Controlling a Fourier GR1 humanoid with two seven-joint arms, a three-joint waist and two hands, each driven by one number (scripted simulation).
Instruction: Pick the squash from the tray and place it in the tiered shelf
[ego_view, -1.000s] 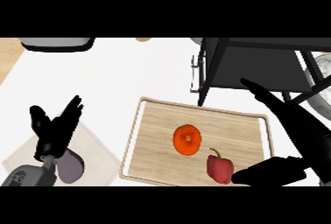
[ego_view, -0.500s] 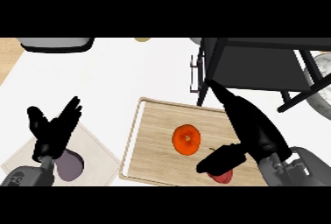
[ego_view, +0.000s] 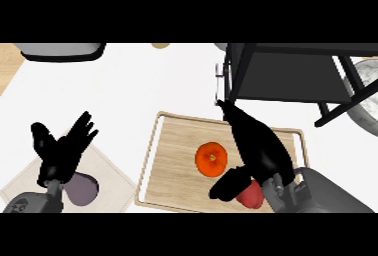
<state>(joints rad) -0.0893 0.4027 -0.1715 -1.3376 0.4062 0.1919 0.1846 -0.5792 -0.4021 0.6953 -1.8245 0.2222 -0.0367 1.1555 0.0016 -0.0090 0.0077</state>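
Right robot hand (ego_view: 258, 150) hangs over the wooden tray (ego_view: 173, 150), fingers straight and spread from the thumb, holding nothing, just beside the orange squash (ego_view: 210, 159). The squash lies near the tray's middle, with a red vegetable (ego_view: 252, 196) close by, half hidden under the thumb. Beyond the tray's far edge stands the black tiered shelf (ego_view: 288, 70) on the white worktop (ego_view: 148, 85). Left robot hand (ego_view: 63, 152) rests open at the view's left, fingers up, above a pale mat (ego_view: 111, 172) bearing a purple vegetable (ego_view: 80, 189).

Red vegetable (ego_view: 252, 196) half hidden beneath the right hand (ego_view: 258, 149)
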